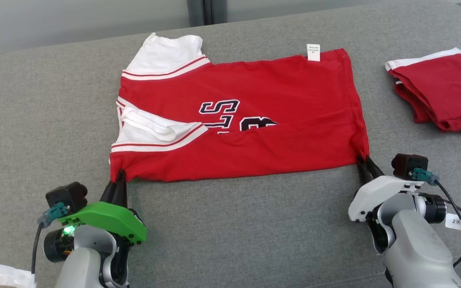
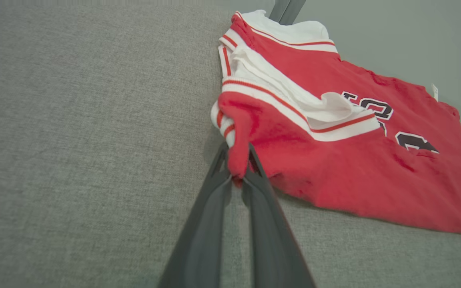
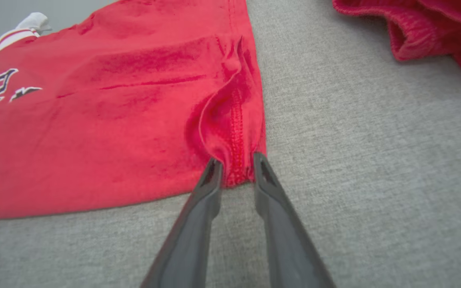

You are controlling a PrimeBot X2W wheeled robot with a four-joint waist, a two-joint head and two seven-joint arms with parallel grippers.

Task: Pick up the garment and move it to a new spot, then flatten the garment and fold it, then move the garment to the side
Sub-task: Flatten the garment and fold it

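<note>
Broadly, a grey upholstered surface point(image 1: 230, 232) carries everything. The garment point(image 1: 278, 92), a red jersey with white striped sleeves, lies spread flat across the middle of it. Its sleeve end is on the robot's left and its hem end on the right. The garment's near long edge is folded up over itself, so it covers the lower part of the dark lettering point(image 1: 230, 116) on the chest. One white sleeve point(image 1: 166, 56) sticks out at the garment's far left corner, and the other lies crumpled on top of the garment near its left edge.

A second red garment point(image 1: 442, 92) with a white band lies bunched to the right of the garment, well apart from it.

The left tool point(image 1: 119, 176), on the green wrist, is at the garment's near left corner. It is clenched on a pinch of red cloth that puckers up between its fingers. The right tool point(image 1: 364, 160), on the white wrist, is at the garment's near right corner. It is closing on the hem seam, which bunches between both fingertips.

A white label point(image 1: 313, 52) sits on the garment's far edge near the right corner. A white paper scrap point(image 1: 2, 276) lies well off the garment's near left, beside the left arm.
</note>
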